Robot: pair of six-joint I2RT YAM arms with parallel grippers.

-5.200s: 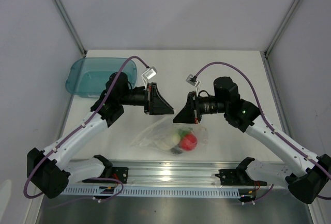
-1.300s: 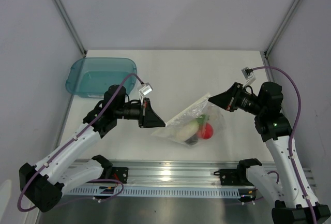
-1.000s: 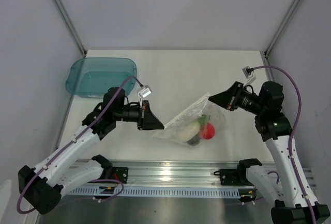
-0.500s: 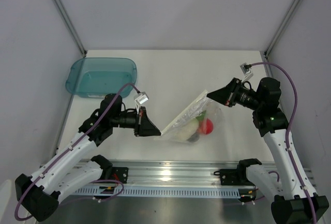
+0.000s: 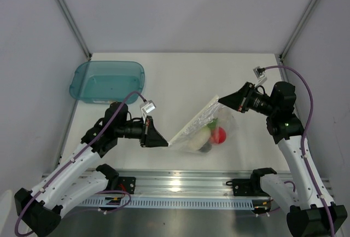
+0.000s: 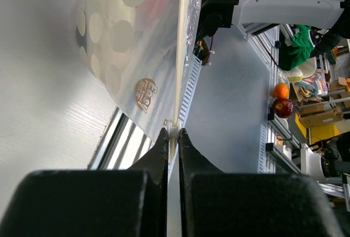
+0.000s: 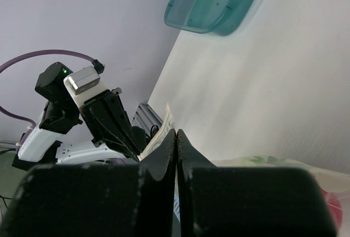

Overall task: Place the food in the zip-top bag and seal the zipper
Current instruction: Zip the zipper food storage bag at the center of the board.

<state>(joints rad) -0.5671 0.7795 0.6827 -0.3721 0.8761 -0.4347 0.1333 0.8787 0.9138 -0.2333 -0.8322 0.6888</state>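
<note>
The bag [image 5: 199, 125] is stretched between the two arms over the table [image 5: 180, 75], near its front edge. The left gripper [image 5: 167, 144] pinches the bag's near-left corner. Its fingers [image 6: 158, 149] are pressed together on the end of the zipper [image 6: 179, 56], which runs straight away from them as a pale strip. The right gripper [image 5: 219, 99] holds the far-right corner, its jaws narrowed to a slit (in its wrist view only the strip's edge shows beyond the tips). The zipper edge lies taut on a diagonal between the two grippers; whether it is pressed closed along its whole length cannot be told. All three foods sit inside the bag, sagging to the right of that line. They are the tomato [image 5: 219, 134], the radish [image 5: 198, 137] touching it on the left with its green leaves toward the right gripper, and the dark piece [image 5: 206, 148] just in front of both. The teal tray [image 5: 109, 63] stands at the far-left corner, well apart from the bag.
</note>
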